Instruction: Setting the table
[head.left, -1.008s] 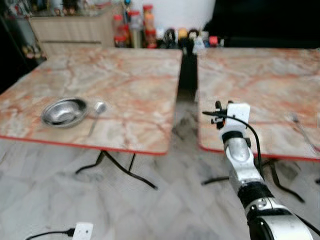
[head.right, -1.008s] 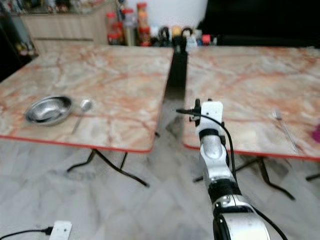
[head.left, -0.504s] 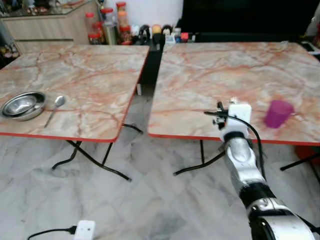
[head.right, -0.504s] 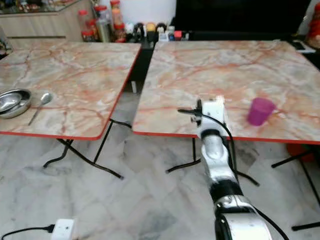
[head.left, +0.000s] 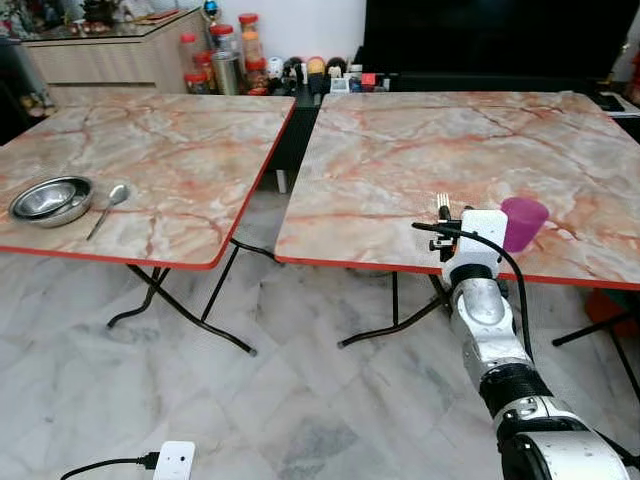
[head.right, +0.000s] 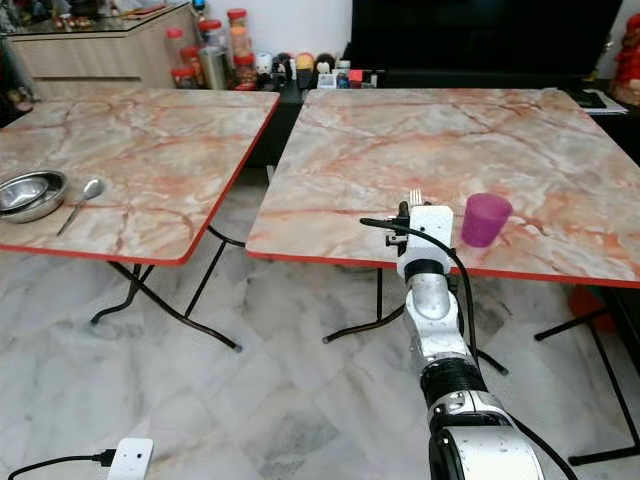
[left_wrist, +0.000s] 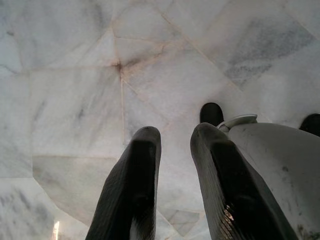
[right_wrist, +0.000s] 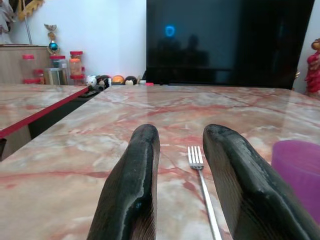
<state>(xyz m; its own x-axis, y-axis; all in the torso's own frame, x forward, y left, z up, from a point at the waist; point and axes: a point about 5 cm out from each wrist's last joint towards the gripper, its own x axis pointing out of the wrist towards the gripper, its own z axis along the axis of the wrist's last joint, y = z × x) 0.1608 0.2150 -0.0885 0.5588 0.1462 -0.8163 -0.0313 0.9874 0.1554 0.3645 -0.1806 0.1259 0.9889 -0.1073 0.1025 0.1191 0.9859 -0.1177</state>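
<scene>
Two marble-topped tables stand side by side. On the left table (head.left: 200, 150) a steel bowl (head.left: 50, 199) sits beside a spoon (head.left: 108, 207). On the right table (head.left: 420, 150), near its front edge, lie a fork (right_wrist: 200, 175) and a purple cup (head.left: 523, 222). My right arm (head.left: 478, 300) is raised at that front edge. The right gripper (right_wrist: 177, 137) is open and empty, above the tabletop, with the fork lying just ahead between its fingers and the cup off to one side. My left gripper (left_wrist: 175, 132) hangs open over the floor.
Jars and bottles (head.left: 225, 60) line the far wall beside a wooden cabinet (head.left: 110, 55), and a dark screen (head.left: 480, 40) stands behind the right table. A narrow gap (head.left: 290, 150) separates the tables. A white part of my left gripper shows above the marble floor.
The whole picture has swung from the gap between the tables toward the right table, bringing the purple cup fully into view. My right arm keeps the same raised pose.
</scene>
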